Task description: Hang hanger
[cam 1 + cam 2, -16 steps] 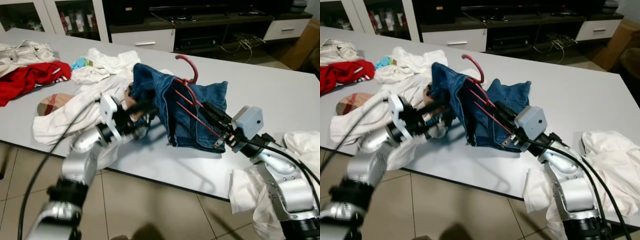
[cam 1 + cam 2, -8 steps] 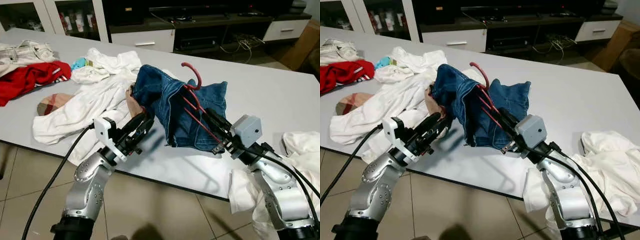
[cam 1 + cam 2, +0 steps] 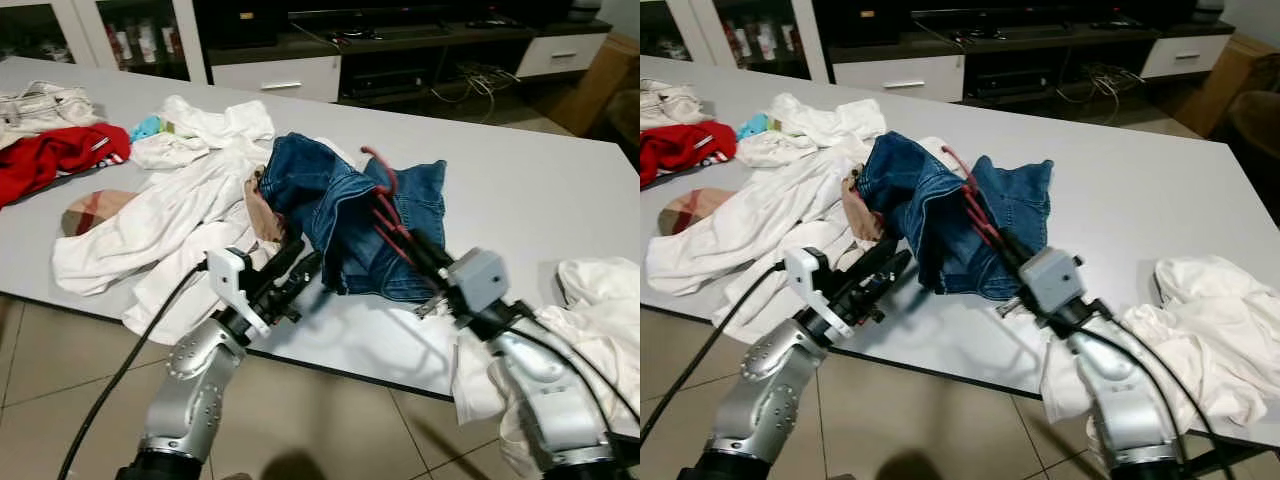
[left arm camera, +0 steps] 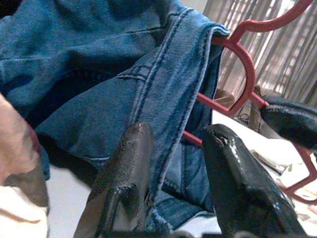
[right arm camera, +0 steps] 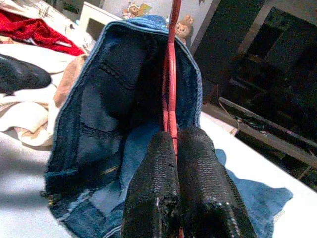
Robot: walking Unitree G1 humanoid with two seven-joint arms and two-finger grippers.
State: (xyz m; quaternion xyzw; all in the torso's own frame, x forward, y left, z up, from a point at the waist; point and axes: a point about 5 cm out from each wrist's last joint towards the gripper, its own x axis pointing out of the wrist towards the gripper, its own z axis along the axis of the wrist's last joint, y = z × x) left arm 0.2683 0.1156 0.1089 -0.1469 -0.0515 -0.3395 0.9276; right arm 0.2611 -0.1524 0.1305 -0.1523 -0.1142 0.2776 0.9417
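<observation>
Blue jeans (image 3: 335,205) are draped over a red hanger (image 3: 384,190), bunched on the grey table (image 3: 530,190). My right gripper (image 3: 422,252) is shut on the hanger's lower bars; in the right wrist view its fingers (image 5: 198,173) pinch the red wire (image 5: 172,84) with denim (image 5: 114,114) around it. My left gripper (image 3: 300,262) stands open at the jeans' near left edge. The left wrist view has the left gripper's fingers (image 4: 126,183) apart, a denim fold (image 4: 163,104) hanging just beyond them, and the hanger's neck (image 4: 245,74) past it.
White garments (image 3: 160,225) and a red one (image 3: 55,155) lie on the table's left. A white cloth (image 3: 600,300) drapes over the near right edge. A low cabinet (image 3: 290,70) stands behind the table. Tiled floor (image 3: 60,350) lies in front.
My left gripper has pulled out of the jeans and dropped towards the table's front edge, fingers now apart. The hanger with the jeans has sunk lower and tilted, still in my right gripper.
</observation>
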